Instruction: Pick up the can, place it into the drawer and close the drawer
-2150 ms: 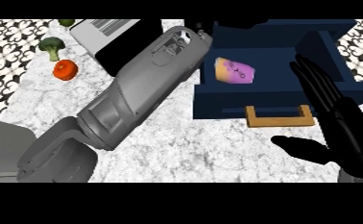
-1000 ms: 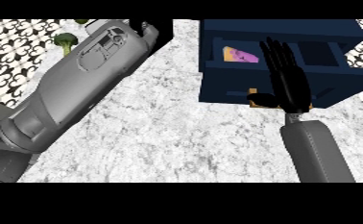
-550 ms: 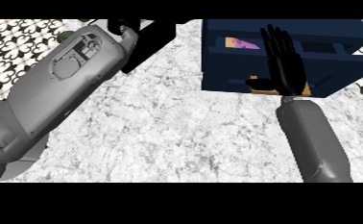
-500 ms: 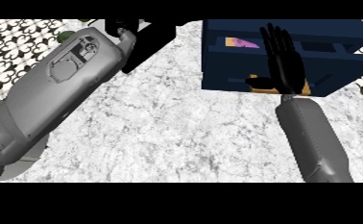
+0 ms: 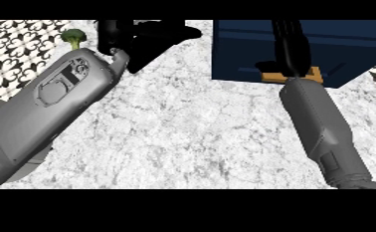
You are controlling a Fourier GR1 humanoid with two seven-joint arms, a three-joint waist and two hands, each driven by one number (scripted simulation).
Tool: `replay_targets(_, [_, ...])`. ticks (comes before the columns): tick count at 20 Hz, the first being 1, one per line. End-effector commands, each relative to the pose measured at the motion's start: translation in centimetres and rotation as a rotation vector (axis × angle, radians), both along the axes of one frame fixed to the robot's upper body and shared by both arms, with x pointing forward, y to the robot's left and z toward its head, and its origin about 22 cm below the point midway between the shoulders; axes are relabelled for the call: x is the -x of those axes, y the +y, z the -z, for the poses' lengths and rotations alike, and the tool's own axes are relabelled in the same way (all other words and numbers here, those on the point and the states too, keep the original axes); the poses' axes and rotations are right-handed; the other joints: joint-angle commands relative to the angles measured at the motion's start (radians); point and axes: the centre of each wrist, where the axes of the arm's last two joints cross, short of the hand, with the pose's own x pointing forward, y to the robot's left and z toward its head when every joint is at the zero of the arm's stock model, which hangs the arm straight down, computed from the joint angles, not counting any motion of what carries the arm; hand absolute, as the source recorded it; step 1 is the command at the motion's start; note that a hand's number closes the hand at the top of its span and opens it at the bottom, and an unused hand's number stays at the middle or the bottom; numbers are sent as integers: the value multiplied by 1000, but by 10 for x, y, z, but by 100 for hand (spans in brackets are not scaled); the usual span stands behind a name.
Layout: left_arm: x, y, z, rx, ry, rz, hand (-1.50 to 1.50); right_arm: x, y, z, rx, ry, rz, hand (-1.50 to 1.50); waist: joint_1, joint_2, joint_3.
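The dark blue drawer [image 5: 242,52] sits at the upper right, and only its outer face shows, with a wooden handle [image 5: 314,75] at its lower edge. No can shows in this view, and neither does the drawer's inside. My right hand [image 5: 292,52] lies flat against the drawer's face, fingers straight and pointing away from me, just above the handle. My left hand [image 5: 150,34] hangs open over the counter at the top centre, left of the drawer and holding nothing.
A green broccoli [image 5: 73,36] lies at the upper left by a black-and-white patterned surface [image 5: 22,42]. The grey marble counter [image 5: 191,126] spreads between my two forearms.
The drawer's open inside and the pink-and-yellow can in it no longer show. My right hand has moved forward along the drawer's face. The left arm has shifted slightly.
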Motion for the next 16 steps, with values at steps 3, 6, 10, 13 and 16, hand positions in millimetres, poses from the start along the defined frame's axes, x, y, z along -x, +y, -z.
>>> replay_targets(3, [11,24,21,-2,6,-7,-150,-18,9,-14,-3,10,0,-150,10,16,8])
replay_targets(6, [21,17,13,2,22,32,-150,-28,18,-30,-13,0,17,-150,32,15,8])
replay_targets(10, [21,23,19,-2,-4,22,-150,-32,13,-38,-22,1,10,-150,28,24,9])
replay_targets(13, [20,27,30,-19,10,11,-150,-37,34,-45,-48,-18,16,-150,24,27,8])
replay_targets(16, [22,39,27,-17,5,10,-150,-41,25,-58,-48,-9,4,-150,23,25,8])
